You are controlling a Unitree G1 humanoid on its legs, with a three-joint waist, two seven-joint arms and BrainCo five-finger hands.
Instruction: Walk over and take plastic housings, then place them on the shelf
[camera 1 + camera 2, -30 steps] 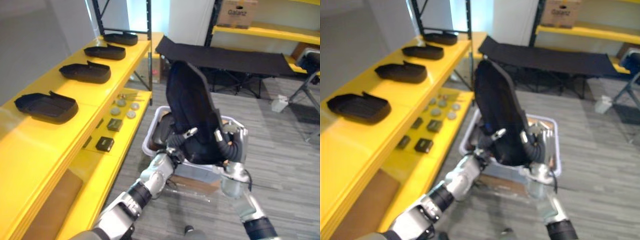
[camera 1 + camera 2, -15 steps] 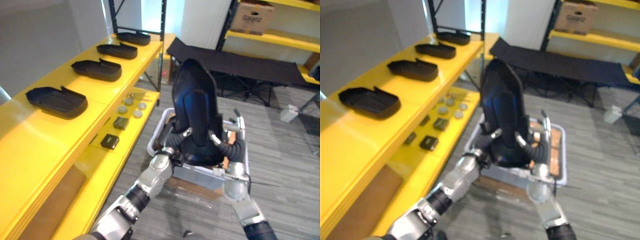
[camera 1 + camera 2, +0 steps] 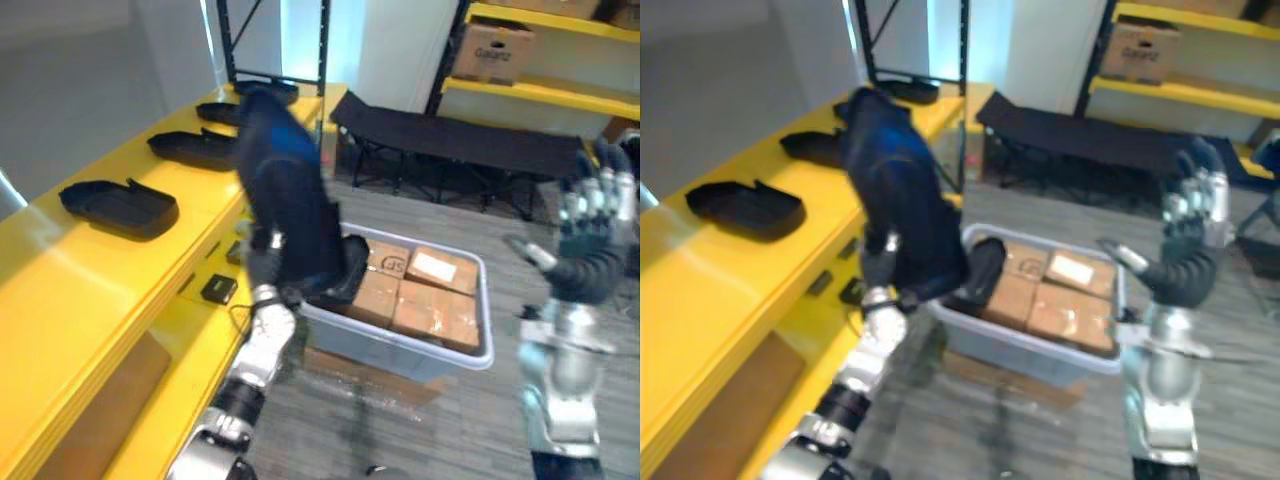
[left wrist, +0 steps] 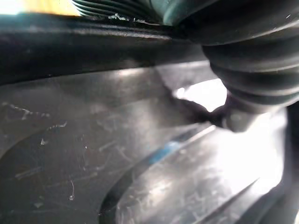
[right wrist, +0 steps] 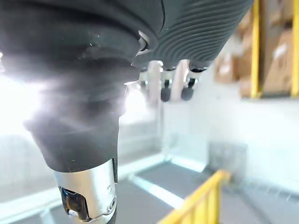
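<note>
Left hand (image 3: 265, 280) grips the black housing (image 3: 290, 200) by its lower end, holding it upright at nine o'clock from the bin (image 3: 385, 345) of boxes (image 3: 425, 305). Right hand (image 3: 590, 235) is up at three o'clock, fingers spread, empty. Other housings (image 3: 120, 205) already lie on the yellow shelf (image 3: 70, 280). By my read, this one is picked but not yet placed.
</note>
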